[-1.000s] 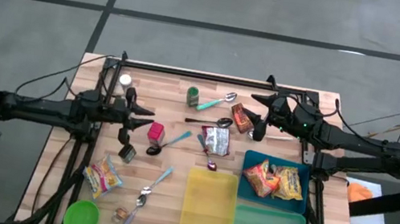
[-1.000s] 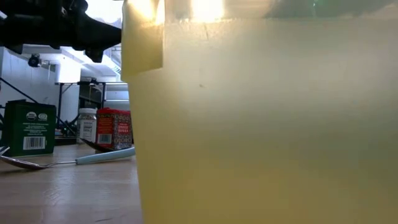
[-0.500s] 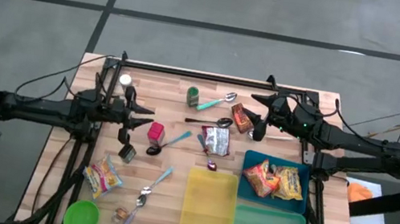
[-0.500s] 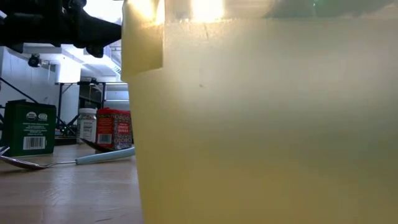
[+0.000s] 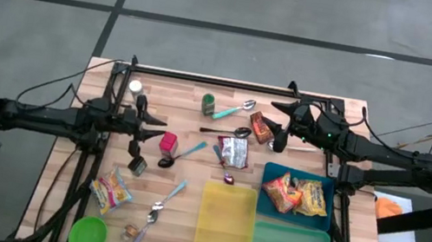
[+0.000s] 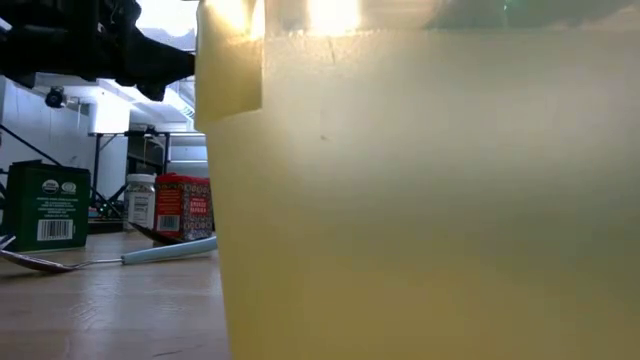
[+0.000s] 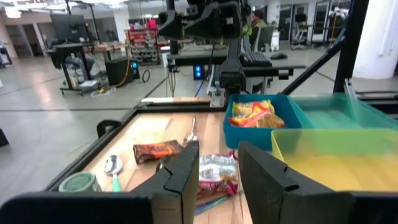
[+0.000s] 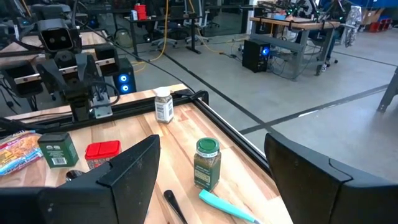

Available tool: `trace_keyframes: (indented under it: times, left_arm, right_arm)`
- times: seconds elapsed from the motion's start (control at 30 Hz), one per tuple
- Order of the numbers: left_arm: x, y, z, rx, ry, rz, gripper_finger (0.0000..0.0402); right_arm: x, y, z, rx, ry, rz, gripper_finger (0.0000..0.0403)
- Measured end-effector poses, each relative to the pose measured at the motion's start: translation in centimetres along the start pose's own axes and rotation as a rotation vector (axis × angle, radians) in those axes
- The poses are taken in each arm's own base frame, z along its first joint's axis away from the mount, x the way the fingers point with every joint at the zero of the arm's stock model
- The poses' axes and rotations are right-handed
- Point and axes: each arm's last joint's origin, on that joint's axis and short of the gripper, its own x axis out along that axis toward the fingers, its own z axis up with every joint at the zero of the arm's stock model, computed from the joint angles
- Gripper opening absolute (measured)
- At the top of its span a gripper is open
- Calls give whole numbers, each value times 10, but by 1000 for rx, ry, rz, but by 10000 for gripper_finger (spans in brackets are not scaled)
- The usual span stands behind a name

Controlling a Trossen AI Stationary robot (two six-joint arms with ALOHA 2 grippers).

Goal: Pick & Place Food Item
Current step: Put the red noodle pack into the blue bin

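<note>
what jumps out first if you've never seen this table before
Three bright bins sit at the table's near right: yellow, green, and a blue one already holding snack packets. Spoons, jars and more packets lie scattered mid-table, with the left pincer and right pincer hanging open above them, holding nothing.

Green bowl (image 5: 88, 233) at table corner, spoons (image 5: 242, 107) scattered, white shaker (image 5: 134, 87) near rail

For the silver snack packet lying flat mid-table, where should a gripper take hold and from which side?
Probably from straight above. The silver snack packet lies flat on the table, so its sides offer nothing to close on. Pinch across its narrower width, near the middle. A spoon lies close by on one side and a small item on the other, so keep the fingers clear of both.
</note>
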Motion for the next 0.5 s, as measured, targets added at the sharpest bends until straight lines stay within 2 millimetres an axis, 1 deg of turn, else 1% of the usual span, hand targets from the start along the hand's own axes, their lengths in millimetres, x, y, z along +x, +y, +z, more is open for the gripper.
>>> trace_keyframes:
  times: [0.4,0.5]
  left_arm:
    - [-2,-2,-19,-11,198,-15,115]
    - [-3,-2,-24,-14,254,-20,115]
  right_arm:
    - [0,0,0,-1,0,0,287]
    - [0,0,0,41,0,0,287]
